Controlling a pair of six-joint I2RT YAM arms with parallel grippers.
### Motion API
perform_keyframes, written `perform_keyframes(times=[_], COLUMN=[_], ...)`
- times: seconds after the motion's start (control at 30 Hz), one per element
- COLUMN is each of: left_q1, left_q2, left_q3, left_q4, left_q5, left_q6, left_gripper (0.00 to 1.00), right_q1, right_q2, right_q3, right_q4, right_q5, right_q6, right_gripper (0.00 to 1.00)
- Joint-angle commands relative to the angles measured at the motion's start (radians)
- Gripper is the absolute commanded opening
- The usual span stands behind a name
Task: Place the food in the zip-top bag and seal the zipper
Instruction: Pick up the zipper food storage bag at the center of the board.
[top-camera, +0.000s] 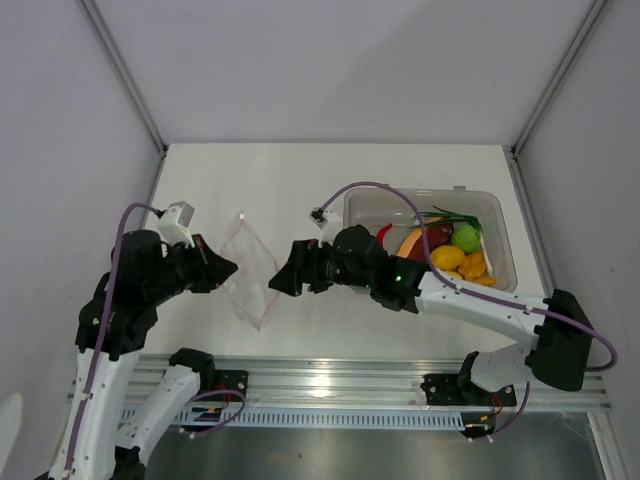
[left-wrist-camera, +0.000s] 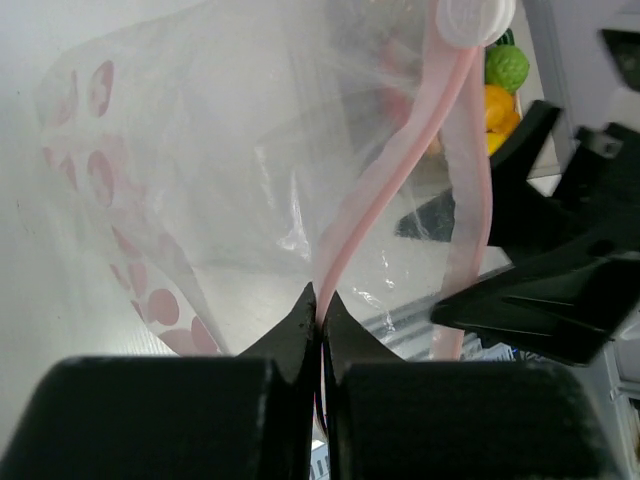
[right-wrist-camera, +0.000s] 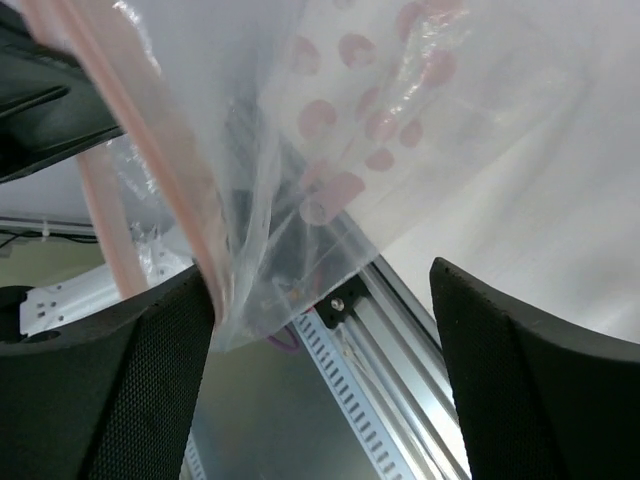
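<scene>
The left pincer (left-wrist-camera: 320, 330) was clamped tight on the pinkish-red zipper (left-wrist-camera: 400, 160) of the clear zip-top bag (top-camera: 250, 272), its two black fingertips pressed together with the strip pinched between them. The bag, printed with pink dots (right-wrist-camera: 335, 190), hung raised above the white tabletop (top-camera: 300, 180), left of centre, stretched between the two arms. The right pincer (right-wrist-camera: 320, 290) stood wide open at the bag's opposite side, its fingers spread apart and gripping nothing, with the crinkled plastic and its strip lying against the inner face of one finger. The food (top-camera: 455, 255), including a red chili, a green scallion, a green round fruit and yellow-orange pieces, lay piled in the grey translucent bin (top-camera: 500, 215) at the right of the tabletop, well apart from the bag.
</scene>
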Motion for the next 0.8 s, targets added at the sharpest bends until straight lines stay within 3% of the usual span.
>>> perform_keyframes(times=[0.0, 0.13, 0.33, 0.6, 0.77], left_q1=[-0.010, -0.025, -0.040, -0.060, -0.066], left_q2=[0.027, 0.040, 0.063, 0.086, 0.099], left_q3=[-0.045, -0.086, -0.117, -0.155, -0.188], left_q4=[0.073, 0.134, 0.216, 0.320, 0.368], left_q5=[0.042, 0.049, 0.079, 0.148, 0.158], left_q6=[0.024, -0.002, -0.028, -0.063, -0.071], left_gripper=[0.01, 0.00, 0.01, 0.01, 0.01], right_q1=[-0.012, -0.060, -0.225, -0.601, -0.778], right_q2=[-0.136, -0.271, -0.450, -0.449, -0.356], right_q3=[0.045, 0.021, -0.045, -0.096, -0.147], right_q4=[-0.149, -0.241, -0.391, -0.514, -0.435], right_q5=[0.103, 0.184, 0.321, 0.413, 0.355], right_q6=[-0.078, -0.101, -0.104, -0.117, -0.092], right_gripper=[0.88, 0.96, 0.97, 0.93, 0.90])
